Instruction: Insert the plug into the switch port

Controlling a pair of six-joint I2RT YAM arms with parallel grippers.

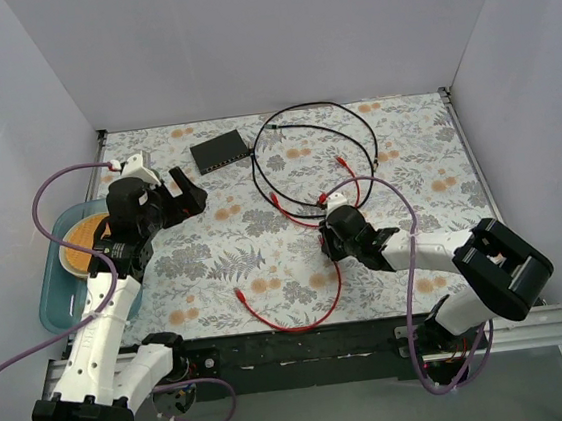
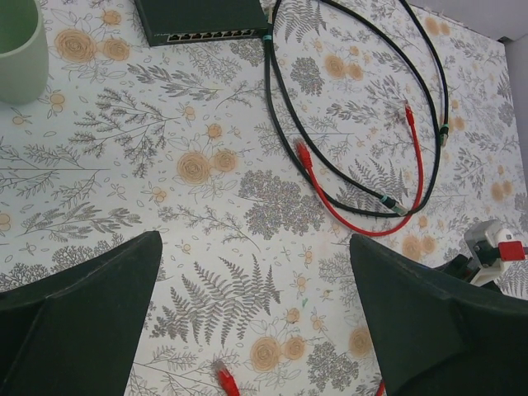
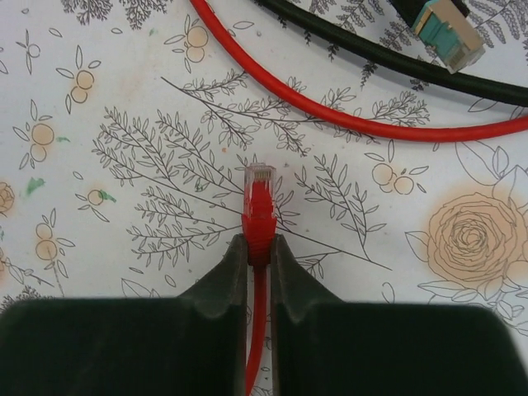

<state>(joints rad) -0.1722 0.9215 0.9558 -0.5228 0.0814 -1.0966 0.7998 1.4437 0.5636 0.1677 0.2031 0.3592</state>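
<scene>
The switch (image 1: 221,151) is a flat black box at the back of the table, its row of sockets facing the near side; it also shows in the left wrist view (image 2: 200,18). My right gripper (image 3: 259,247) is shut on the red plug (image 3: 259,210) of a red cable (image 1: 312,318), low over the table at centre right (image 1: 329,238). The plug's clear tip sticks out past the fingertips. My left gripper (image 1: 187,195) is open and empty, held above the table left of centre, its jaws wide apart in the left wrist view (image 2: 256,313).
Black cables (image 1: 316,157) loop beside the switch, and another red cable (image 2: 363,223) lies among them. A red plug (image 2: 224,379) lies loose below the left gripper. A blue tray (image 1: 57,294) with a tan plate (image 1: 79,247) sits at the left edge. A pale green cup (image 2: 18,49) stands left of the switch.
</scene>
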